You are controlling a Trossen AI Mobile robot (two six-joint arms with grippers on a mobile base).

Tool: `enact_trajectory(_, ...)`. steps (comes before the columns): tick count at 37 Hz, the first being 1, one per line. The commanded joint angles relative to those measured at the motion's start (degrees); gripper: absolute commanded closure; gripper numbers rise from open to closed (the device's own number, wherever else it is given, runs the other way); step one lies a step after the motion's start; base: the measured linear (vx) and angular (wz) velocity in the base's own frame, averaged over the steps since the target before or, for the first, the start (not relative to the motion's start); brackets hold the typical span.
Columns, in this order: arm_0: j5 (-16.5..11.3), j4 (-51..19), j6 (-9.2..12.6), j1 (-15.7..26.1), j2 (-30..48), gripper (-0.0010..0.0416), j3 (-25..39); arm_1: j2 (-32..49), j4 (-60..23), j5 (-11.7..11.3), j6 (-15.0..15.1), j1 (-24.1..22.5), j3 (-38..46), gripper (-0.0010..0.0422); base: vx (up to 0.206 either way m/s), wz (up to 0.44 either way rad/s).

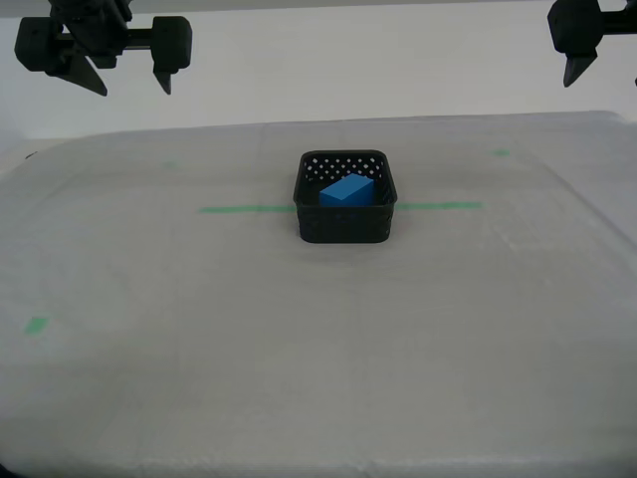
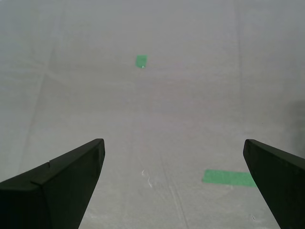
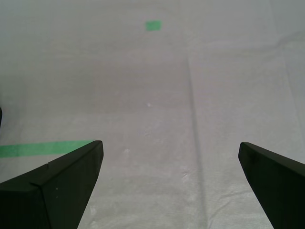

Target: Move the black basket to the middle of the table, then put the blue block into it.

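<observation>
The black basket [image 1: 344, 224] stands on the table [image 1: 318, 349] at its middle, on the green tape line [image 1: 244, 209]. The blue block [image 1: 347, 189] lies inside it, tilted against the far wall. My second gripper [image 1: 134, 90] hangs open and empty high above the table at the exterior view's left, far from the basket; its wrist view [image 2: 174, 141] shows only cloth and tape between its fingers. My first gripper [image 3: 170, 144] is open and empty; in the exterior view only one finger [image 1: 575, 68] shows, at the upper right. Its wrist view shows just a sliver of the basket, at the left edge.
Small green tape marks lie at the back left [image 1: 169, 164], back right [image 1: 501, 151] and front left [image 1: 37, 325]. The line's end [image 2: 228, 178] and a mark [image 2: 141, 61] show under my second gripper, another line end [image 3: 43, 149] and mark [image 3: 153, 25] under my first.
</observation>
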Motion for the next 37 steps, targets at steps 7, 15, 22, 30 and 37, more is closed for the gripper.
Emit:
enact_trajectory(7, -0.1, 0.1, -0.1, 0.0, 0.0, 0.0007, 0.1, 0.0, 0.0, -0.2, -0.1, 0.0, 0.1, 0.0012, 0.0, 0.0)
enact_trajectory(15, 0.0, 0.1, -0.1, 0.0, 0.0, 0.0007, 0.1, 0.0, 0.0, -0.2, -0.1, 0.0, 0.1, 0.0012, 0.0, 0.0)
enact_trajectory(22, -0.1, 0.1, -0.1, 0.0, 0.0, 0.0007, 0.1, 0.0, 0.0, -0.2, -0.1, 0.0, 0.1, 0.0012, 0.0, 0.0)
enact_trajectory(30, -0.1, 0.1, -0.1, 0.1, 0.0, 0.0007, 0.1, 0.0, 0.0, -0.2, -0.1, 0.0, 0.1, 0.0012, 0.0, 0.0)
enact_trajectory(37, -0.1, 0.1, -0.1, 0.0, 0.0, 0.0007, 0.1, 0.0, 0.0, -0.2, -0.1, 0.0, 0.1, 0.0012, 0.0, 0.0)
